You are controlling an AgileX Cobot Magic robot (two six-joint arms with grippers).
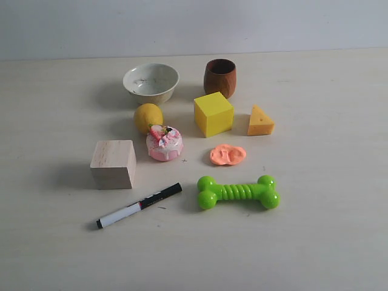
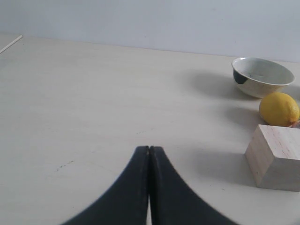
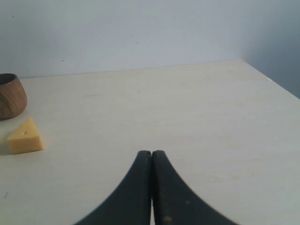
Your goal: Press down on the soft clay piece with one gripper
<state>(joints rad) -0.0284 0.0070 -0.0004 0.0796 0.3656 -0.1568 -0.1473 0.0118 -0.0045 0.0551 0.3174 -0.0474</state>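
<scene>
You see the clay [image 1: 228,154] lying flat on the table [image 1: 339,242], near the middle of the exterior view, its top marked by shallow dents. It lies between the cube [image 1: 213,113] behind it and the bone [image 1: 238,192] in front of it, touching neither. The cake [image 1: 164,143] stands toward the left of that view and the cheese [image 1: 260,121] farther back toward the right. Behind the cake sits the lemon [image 1: 148,117], just beside it, and behind the lemon the bowl [image 1: 151,82]; the cup [image 1: 220,77] stands upright behind the cube. At the left of the group you find the block [image 1: 113,163], with the marker [image 1: 139,205] lying aslant in front of it. Nothing touches the clay. The left gripper [image 2: 149,150] appears in its wrist view with both fingers pressed together and nothing between them, above bare table, well apart from the block, lemon and bowl. The right gripper [image 3: 151,153] appears likewise in its wrist view, fingers together and holding nothing, above bare table, with the cheese and cup off to one side; the clay does not show in either wrist view.
</scene>
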